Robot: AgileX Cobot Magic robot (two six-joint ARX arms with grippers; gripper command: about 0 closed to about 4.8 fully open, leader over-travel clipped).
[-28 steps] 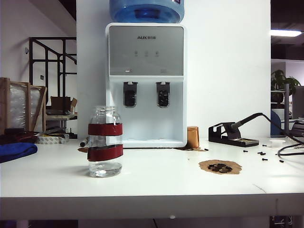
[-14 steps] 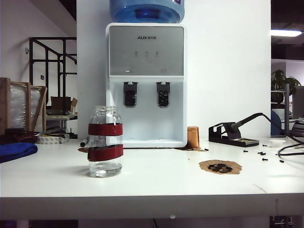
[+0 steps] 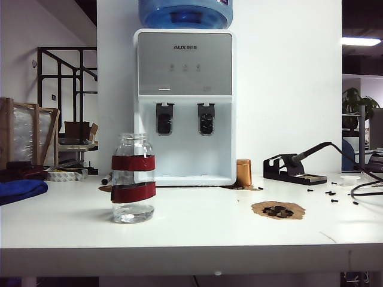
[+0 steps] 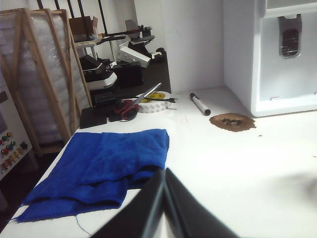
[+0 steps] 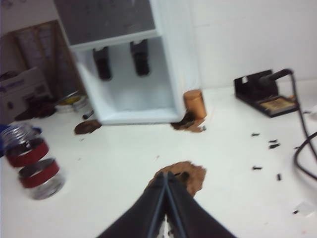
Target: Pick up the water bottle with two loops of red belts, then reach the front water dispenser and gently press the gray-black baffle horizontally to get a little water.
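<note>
The water bottle [image 3: 133,177], clear with two red bands, stands upright on the white table [image 3: 203,230], left of and nearer than the water dispenser [image 3: 184,107]. The gray-black baffle [image 3: 206,119] hangs under the silver panel, on the right of its twin [image 3: 164,119]. Neither gripper shows in the exterior view. In the right wrist view my right gripper [image 5: 167,174] is shut and empty above a brown patch [image 5: 181,173], well apart from the bottle [image 5: 32,161], the dispenser [image 5: 124,101] and the baffle [image 5: 140,57]. My left gripper [image 4: 164,171] is shut and empty beside a blue cloth [image 4: 104,166].
A copper cylinder [image 3: 243,172] stands right of the dispenser. A soldering station [image 3: 294,168] with cable, small black screws [image 3: 329,192] and a brown patch [image 3: 277,210] lie on the right. Scissors [image 4: 133,104], tape and a marker [image 4: 200,104] lie at the far left, by a wooden crate [image 4: 39,74].
</note>
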